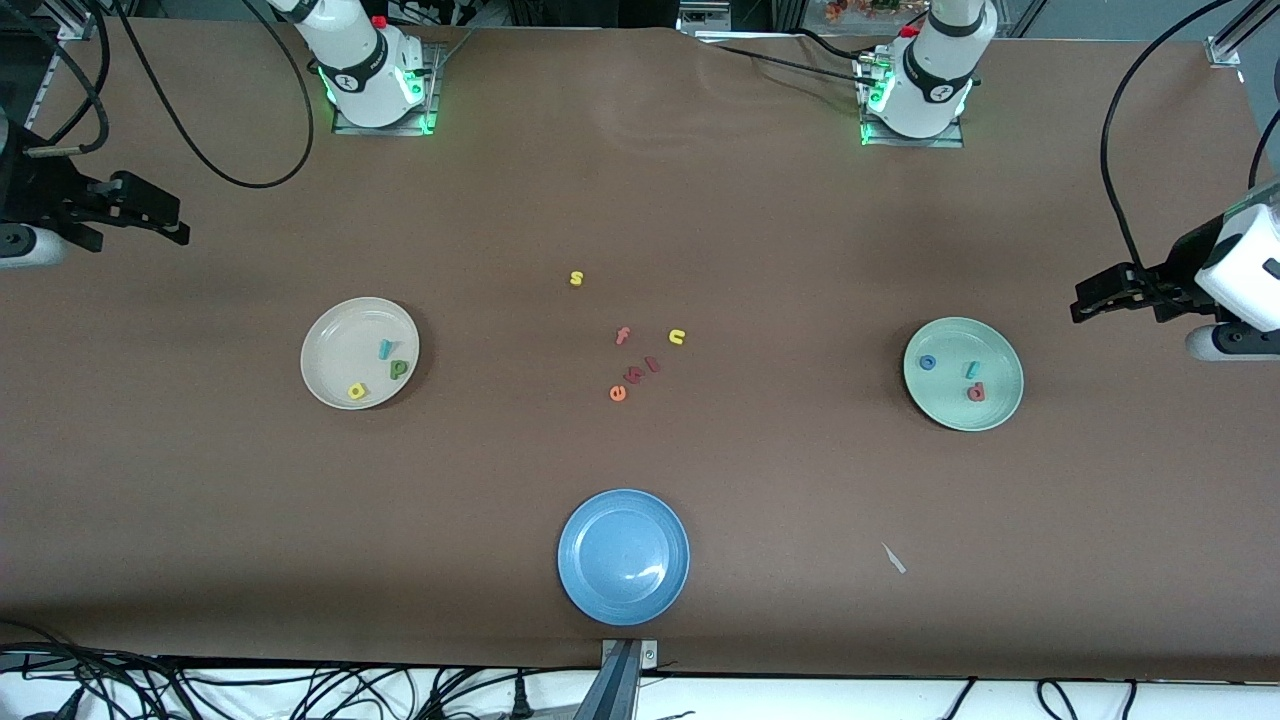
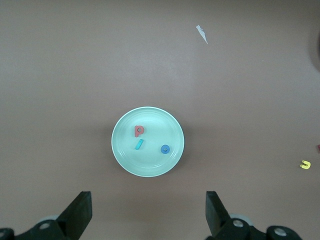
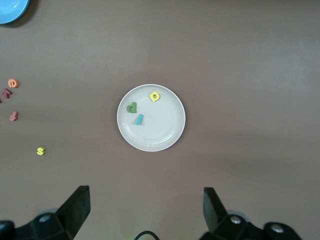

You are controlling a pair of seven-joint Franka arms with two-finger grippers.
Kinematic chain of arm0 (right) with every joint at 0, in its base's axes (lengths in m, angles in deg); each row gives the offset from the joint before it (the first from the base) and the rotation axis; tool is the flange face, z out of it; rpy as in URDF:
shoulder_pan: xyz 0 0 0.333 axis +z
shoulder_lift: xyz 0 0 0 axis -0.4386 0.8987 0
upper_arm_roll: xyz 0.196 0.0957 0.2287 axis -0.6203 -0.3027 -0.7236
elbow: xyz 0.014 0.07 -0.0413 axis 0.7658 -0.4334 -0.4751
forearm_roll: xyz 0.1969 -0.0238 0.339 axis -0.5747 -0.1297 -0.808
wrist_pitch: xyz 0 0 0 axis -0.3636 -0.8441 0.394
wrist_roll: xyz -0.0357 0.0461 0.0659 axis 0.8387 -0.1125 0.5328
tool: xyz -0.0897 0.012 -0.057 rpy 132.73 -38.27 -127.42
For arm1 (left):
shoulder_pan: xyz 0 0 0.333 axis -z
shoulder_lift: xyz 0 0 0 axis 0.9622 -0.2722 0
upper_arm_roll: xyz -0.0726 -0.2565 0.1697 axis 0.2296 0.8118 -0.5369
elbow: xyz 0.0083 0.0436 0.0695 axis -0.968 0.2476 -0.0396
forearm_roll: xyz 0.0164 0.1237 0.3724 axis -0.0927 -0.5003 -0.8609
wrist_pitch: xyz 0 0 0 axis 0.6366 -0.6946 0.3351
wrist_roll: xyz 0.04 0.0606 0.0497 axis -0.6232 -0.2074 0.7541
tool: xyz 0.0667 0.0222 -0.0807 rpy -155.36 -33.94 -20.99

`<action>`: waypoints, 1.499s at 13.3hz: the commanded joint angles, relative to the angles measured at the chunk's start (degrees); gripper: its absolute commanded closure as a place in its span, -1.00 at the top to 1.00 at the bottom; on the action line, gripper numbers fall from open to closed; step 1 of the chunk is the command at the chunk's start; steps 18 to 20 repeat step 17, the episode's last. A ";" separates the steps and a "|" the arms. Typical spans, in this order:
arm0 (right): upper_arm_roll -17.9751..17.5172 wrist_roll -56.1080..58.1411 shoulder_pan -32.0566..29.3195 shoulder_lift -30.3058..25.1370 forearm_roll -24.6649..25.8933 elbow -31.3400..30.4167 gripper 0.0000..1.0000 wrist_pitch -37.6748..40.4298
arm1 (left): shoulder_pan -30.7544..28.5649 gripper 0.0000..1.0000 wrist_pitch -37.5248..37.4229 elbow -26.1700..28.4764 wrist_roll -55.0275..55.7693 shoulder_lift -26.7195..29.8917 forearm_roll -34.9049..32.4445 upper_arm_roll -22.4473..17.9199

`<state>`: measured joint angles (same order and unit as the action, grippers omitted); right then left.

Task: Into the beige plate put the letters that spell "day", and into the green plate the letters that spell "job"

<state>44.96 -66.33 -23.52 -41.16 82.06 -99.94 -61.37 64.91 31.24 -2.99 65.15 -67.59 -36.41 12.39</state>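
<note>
Brown matte cloth covers the table [image 1: 640,200]. Three round, shallow, glossy plates are set on it. The beige plate [image 1: 330,345], toward the right arm's end, holds a teal y [image 1: 384,348], a green d [image 1: 399,369] and a yellow a [image 1: 357,391], all small foam cutouts. The green plate [image 1: 985,410], toward the left arm's end, holds a blue o [image 1: 927,363], a teal j [image 1: 971,370] and a salmon-red b [image 1: 976,393]. A blue plate [image 1: 623,556] is seen near the front edge. Spare letters [image 1: 640,340] are scattered at the centre. The left gripper [image 1: 1085,300] and right gripper [image 1: 175,228] are held wide open, gripping nothing, at the table's two ends.
</note>
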 commanded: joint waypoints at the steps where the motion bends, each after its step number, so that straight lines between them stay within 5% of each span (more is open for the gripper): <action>1: 0.47 -0.60 0.84 0.59 -1.04 1.31 1.00 1.08 | -0.28 1.00 -1.09 -0.56 -1.55 0.57 1.09 -0.12; 20: 0.73 0.19 1.72 2.79 1.77 1.84 1.00 0.91 | -0.28 1.00 -1.61 -0.65 -1.55 0.57 1.09 -0.12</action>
